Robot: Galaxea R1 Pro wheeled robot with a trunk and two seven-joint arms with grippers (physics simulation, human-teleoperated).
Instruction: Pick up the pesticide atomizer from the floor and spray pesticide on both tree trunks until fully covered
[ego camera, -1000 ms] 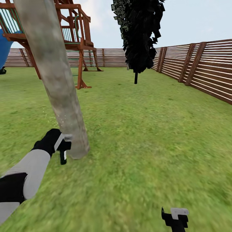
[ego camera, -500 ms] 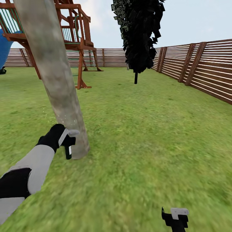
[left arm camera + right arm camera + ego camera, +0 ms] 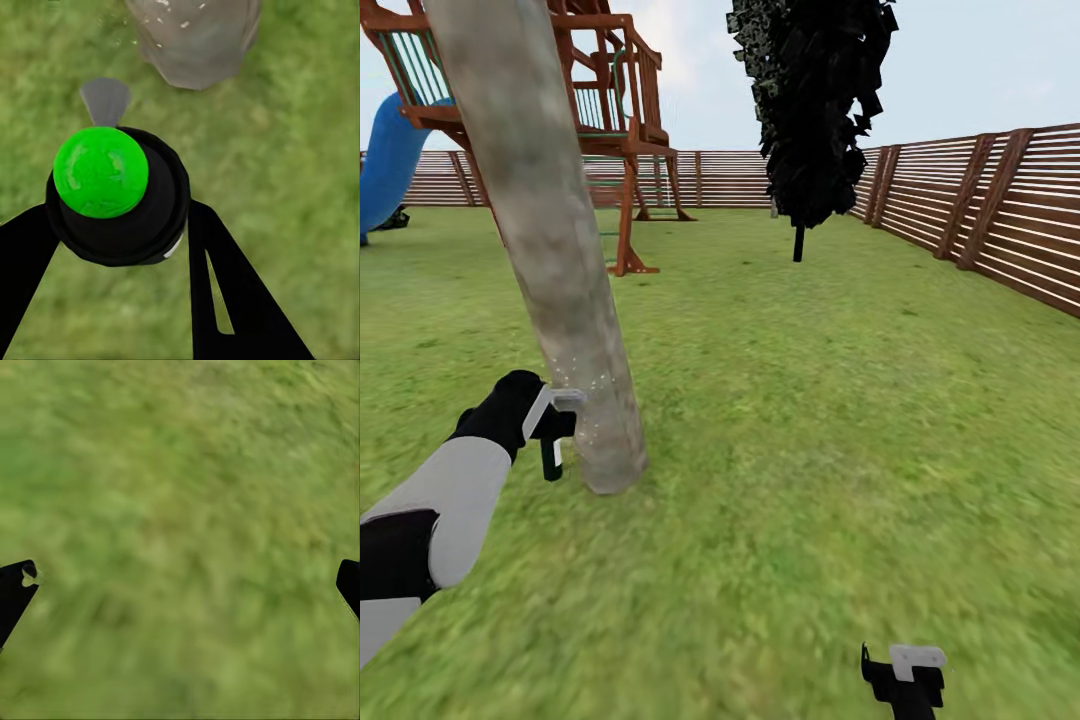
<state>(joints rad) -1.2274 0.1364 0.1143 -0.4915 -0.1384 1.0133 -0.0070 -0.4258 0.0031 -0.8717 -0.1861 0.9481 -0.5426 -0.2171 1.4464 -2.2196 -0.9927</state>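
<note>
A pale mottled tree trunk (image 3: 550,250) rises from the lawn at the left of the head view, and its base shows again as a grey stump shape (image 3: 196,41) in the left wrist view. My left gripper (image 3: 556,432) hangs just left of the trunk's base, shut on the pesticide atomizer (image 3: 112,195), a black bottle with a bright green cap. Its grey nozzle (image 3: 105,101) points toward the trunk. White specks (image 3: 585,395) dot the trunk beside the nozzle. My right gripper (image 3: 905,675) sits low at the right, open over bare grass (image 3: 180,510).
A brown wooden play tower (image 3: 610,110) with a blue slide (image 3: 390,160) stands behind the trunk. A near-black conifer (image 3: 815,110) stands mid-lawn. A slatted wooden fence (image 3: 980,215) runs along the right and back. Open grass (image 3: 830,400) spreads to the right.
The head camera has turned slightly, shifting the whole scene right. My left gripper with the atomizer has risen a little beside the trunk, and more white specks show there. The right gripper has stayed still.
</note>
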